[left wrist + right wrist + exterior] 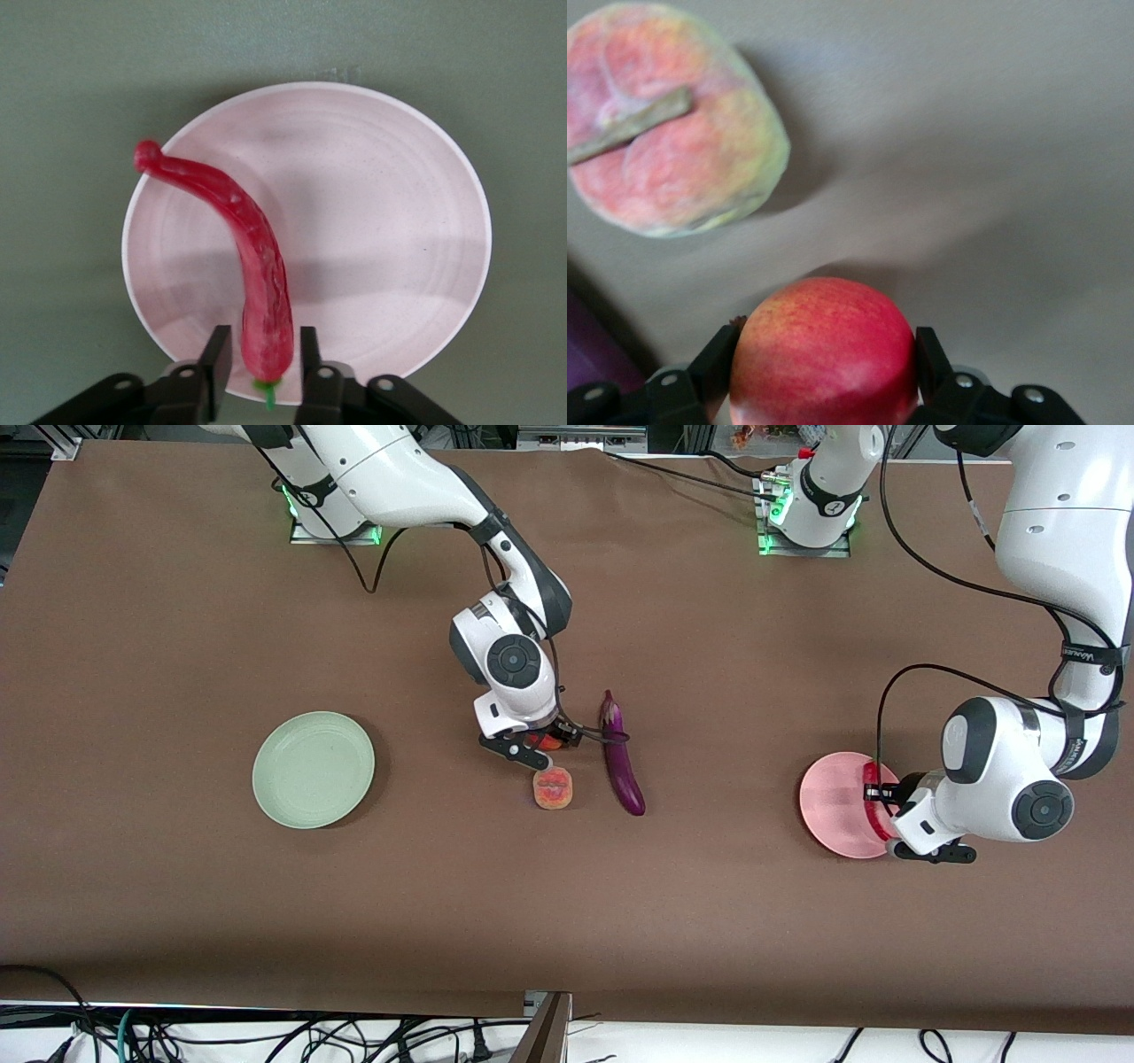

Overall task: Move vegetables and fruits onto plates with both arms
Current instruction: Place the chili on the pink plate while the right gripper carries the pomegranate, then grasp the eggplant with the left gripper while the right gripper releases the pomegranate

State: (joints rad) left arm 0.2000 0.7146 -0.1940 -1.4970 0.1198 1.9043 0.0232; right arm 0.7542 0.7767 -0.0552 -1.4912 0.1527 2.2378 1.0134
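My left gripper (pixel 886 815) is low over the pink plate (pixel 833 802), at the plate's edge toward the left arm's end of the table. In the left wrist view my left gripper (pixel 261 354) is open, its fingers standing a little apart from the stem end of the red chili pepper (pixel 257 266). The chili lies on the pink plate (pixel 381 221). My right gripper (pixel 540 746) is at mid-table, shut on the round red fruit (pixel 824 345). The whole peach lies just nearer the camera. The purple eggplant (pixel 620 757) lies beside them. The green plate (pixel 313 769) is bare.
The brown table (pixel 709 921) carries only these things. The arm bases stand at the table's edge farthest from the camera. Cables hang below the table edge nearest the camera. The peach and a sliver of the eggplant (pixel 594 354) show in the right wrist view.
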